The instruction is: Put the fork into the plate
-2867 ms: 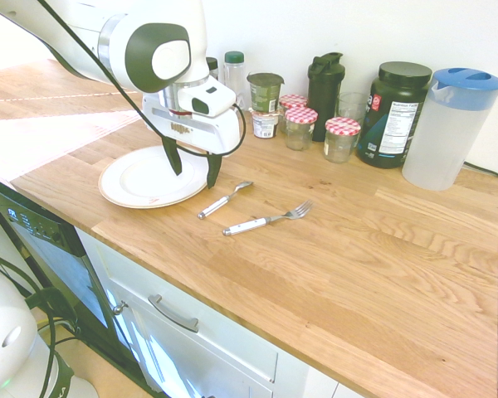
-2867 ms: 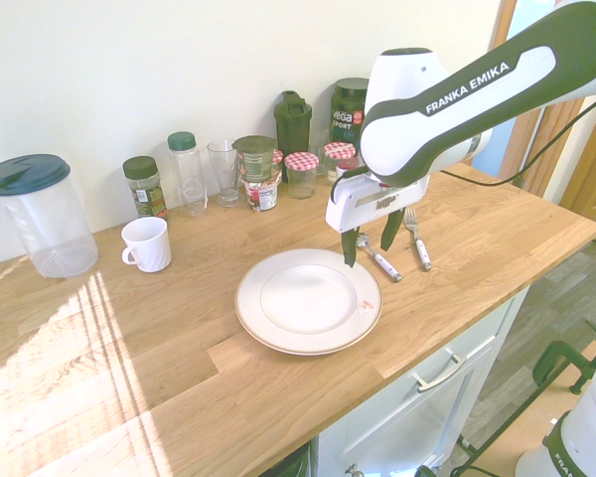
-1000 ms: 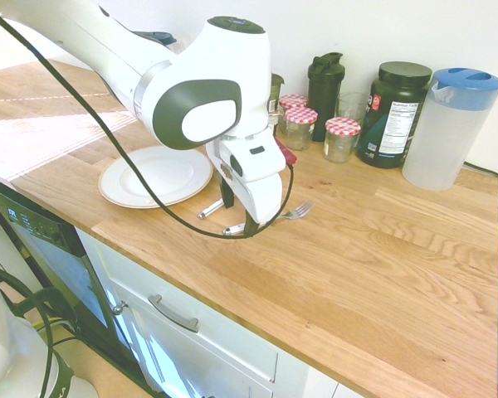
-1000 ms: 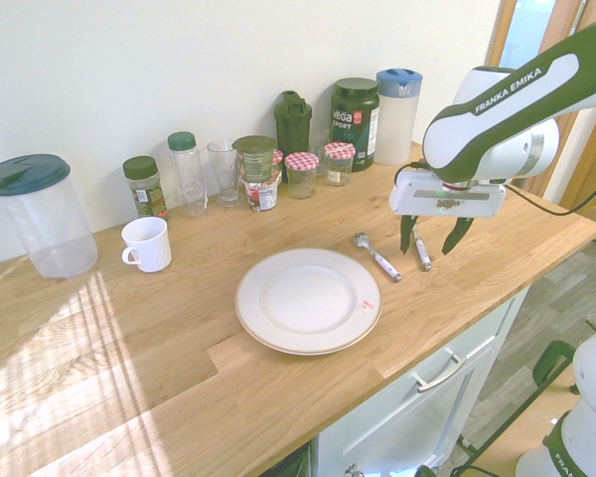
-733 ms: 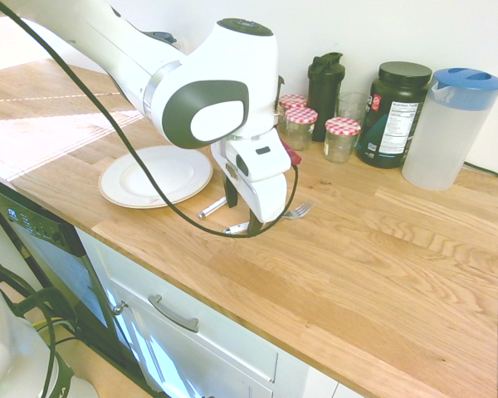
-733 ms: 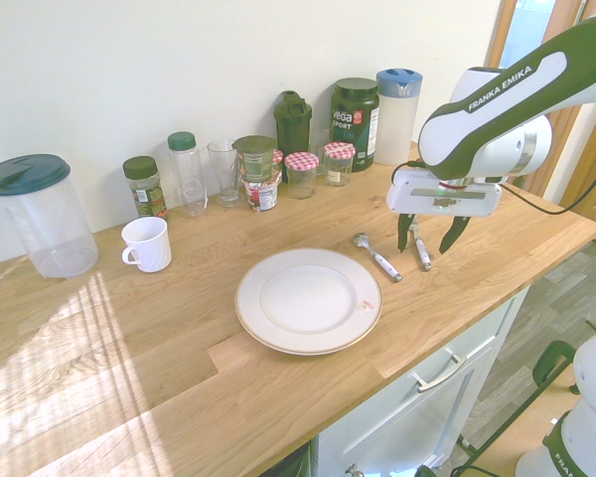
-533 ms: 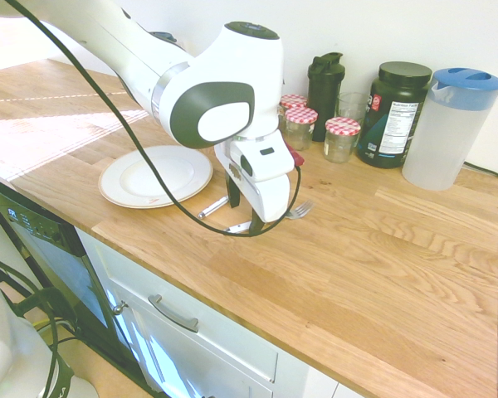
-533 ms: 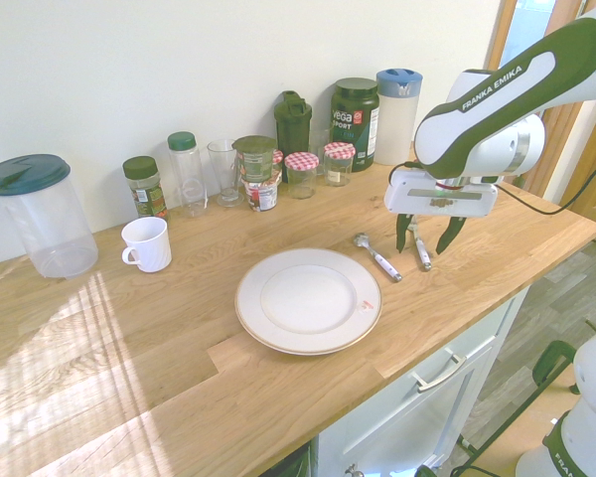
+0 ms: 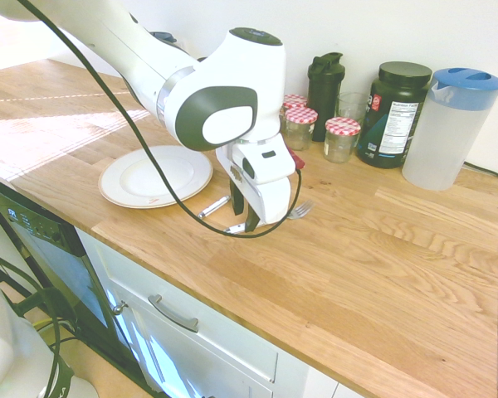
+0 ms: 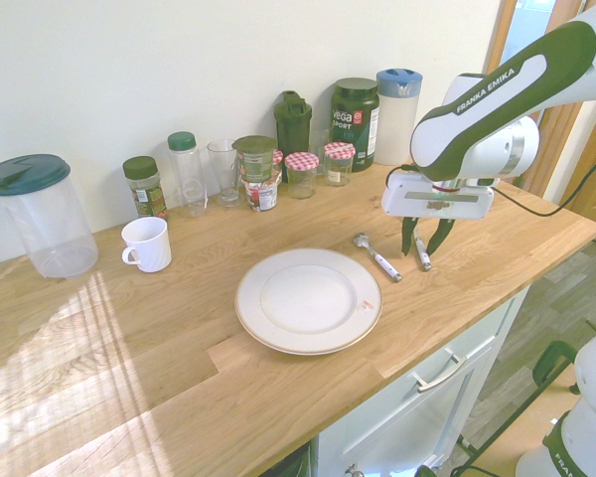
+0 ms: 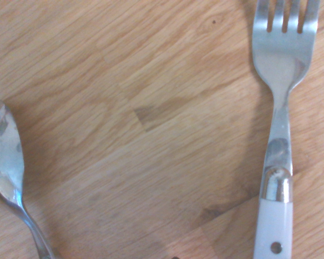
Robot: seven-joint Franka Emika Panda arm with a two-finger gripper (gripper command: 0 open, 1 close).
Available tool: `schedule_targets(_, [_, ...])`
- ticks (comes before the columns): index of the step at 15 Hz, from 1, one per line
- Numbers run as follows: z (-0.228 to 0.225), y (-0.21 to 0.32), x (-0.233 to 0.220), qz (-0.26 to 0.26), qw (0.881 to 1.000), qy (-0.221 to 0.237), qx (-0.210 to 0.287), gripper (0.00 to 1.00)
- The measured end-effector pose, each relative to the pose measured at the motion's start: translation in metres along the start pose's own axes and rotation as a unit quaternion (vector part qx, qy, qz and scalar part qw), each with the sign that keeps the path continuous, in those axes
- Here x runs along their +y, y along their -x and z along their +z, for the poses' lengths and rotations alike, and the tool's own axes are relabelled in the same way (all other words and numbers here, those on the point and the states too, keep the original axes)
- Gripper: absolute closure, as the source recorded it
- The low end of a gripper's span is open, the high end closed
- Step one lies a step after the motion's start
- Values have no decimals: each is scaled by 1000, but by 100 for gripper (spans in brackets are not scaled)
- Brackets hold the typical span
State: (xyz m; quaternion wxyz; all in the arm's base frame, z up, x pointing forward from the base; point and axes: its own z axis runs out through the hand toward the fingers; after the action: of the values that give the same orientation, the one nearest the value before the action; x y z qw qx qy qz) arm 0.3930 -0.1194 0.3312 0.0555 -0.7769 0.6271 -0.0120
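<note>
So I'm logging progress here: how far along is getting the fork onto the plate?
Early stage. Done: the gripper is down at the fork, fingers on either side of its white handle. In hand: the grasp itself; the fork lies flat on the wooden counter beside the spoon, not lifted. Left: close, lift, carry to the empty white plate and release.

The pincer (image 10: 425,238) hangs low over the worktop (image 10: 129,338), its fingers either side of the fork (image 10: 418,246), which lies flat beneath it. Just beside the fork, on the side towards the plate (image 10: 309,301), lies a spoon (image 10: 376,256). The plate sits further off beyond the spoon, apart from both. Behind the pincer, along the wall, stand jars (image 10: 301,174), a shaker bottle (image 10: 292,123), a tub (image 10: 354,111) and a pitcher (image 10: 396,102). A mug (image 10: 146,243) stands well beyond the plate.
</note>
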Motion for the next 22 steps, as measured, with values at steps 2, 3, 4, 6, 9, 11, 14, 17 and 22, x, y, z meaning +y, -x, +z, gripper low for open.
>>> schedule_targets(2, [3,-1,-2,0,1000,3,-1,100])
schedule_targets(3, [3,-3,-4,1,1000,3,-1,100])
schedule_targets(4, [4,-5,-7,1,1000,3,-1,100])
schedule_targets(6, [4,-7,-11,2,1000,2,-1,100])
schedule_targets(9, [3,-7,-12,2,1000,2,0,100])
schedule_targets(11, [3,-8,-12,5,1000,0,-1,100])
schedule_targets(14, [0,-9,-7,10,1000,-9,2,100])
schedule_targets(17, [-16,-1,8,12,999,-28,11,100])
schedule_targets(22, [-73,34,20,15,997,-49,50,100])
